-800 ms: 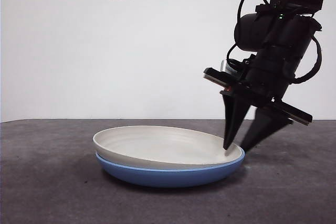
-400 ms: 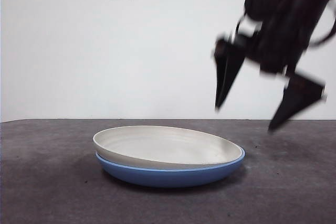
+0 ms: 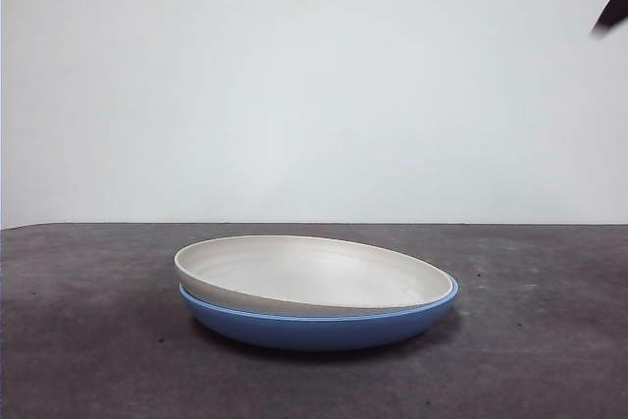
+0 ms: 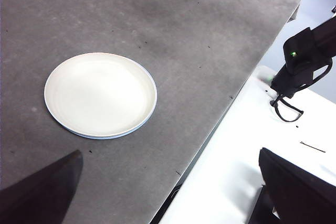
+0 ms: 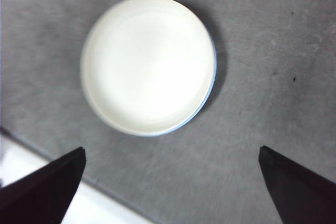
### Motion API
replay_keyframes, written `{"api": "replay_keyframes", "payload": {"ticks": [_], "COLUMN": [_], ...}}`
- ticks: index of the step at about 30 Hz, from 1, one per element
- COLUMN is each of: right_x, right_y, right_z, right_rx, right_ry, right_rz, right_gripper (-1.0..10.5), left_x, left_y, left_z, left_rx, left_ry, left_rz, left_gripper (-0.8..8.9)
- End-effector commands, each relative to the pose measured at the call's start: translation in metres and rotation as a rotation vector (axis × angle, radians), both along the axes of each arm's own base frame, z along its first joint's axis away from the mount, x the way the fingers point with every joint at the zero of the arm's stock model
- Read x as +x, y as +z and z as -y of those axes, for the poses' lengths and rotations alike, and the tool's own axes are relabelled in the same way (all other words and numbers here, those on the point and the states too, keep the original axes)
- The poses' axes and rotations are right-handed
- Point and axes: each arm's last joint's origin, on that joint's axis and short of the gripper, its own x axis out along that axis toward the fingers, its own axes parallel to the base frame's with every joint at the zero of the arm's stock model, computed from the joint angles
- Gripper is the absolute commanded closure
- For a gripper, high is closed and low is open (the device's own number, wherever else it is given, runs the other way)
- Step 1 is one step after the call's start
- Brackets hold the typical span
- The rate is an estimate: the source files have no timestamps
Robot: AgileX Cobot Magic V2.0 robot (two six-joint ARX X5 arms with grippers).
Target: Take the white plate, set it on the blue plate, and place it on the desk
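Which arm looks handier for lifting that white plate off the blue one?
Probably the right. Its open pincer hangs high up and to the right of the white plate nested in the blue plate, while the left pincer, also open, views the stack from off to one side.

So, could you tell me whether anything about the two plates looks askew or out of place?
Yes: the white plate sits tilted in the blue plate, its left rim raised clear while the right side nests inside. Neither looks damaged. Both grippers are open and away.

white plate [image 3: 314, 274] on blue plate [image 3: 314, 329], on desk [image 3: 88, 360]
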Motion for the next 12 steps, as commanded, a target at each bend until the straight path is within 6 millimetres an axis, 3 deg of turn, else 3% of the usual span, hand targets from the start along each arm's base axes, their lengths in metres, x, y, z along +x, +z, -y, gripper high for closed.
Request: {"api": "replay_keyframes", "payload": {"ticks": [1,6,12], "right_x": [-0.036,-0.092,-0.147], "right_y": [0.019,0.033,0.029], "right_z": [0.014,0.039,0.063], "right_rx": [0.04,0.099,0.127], "right_ry": [0.007,0.01,0.009], "right_rz": [0.092,0.231,0.293], "right_gripper": [3.3,3.3,3.3], "left_x": [0.0,0.0,0.0], "left_y": [0.003,0.004,0.003], "left_z": [0.001,0.001,0.001], "left_rx": [-0.006,-0.007,-0.004], "left_ry": [-0.018,-0.019,-0.019], "left_rz": [0.025,0.032,0.026], "left_gripper": [1.26,1.26,1.26]}}
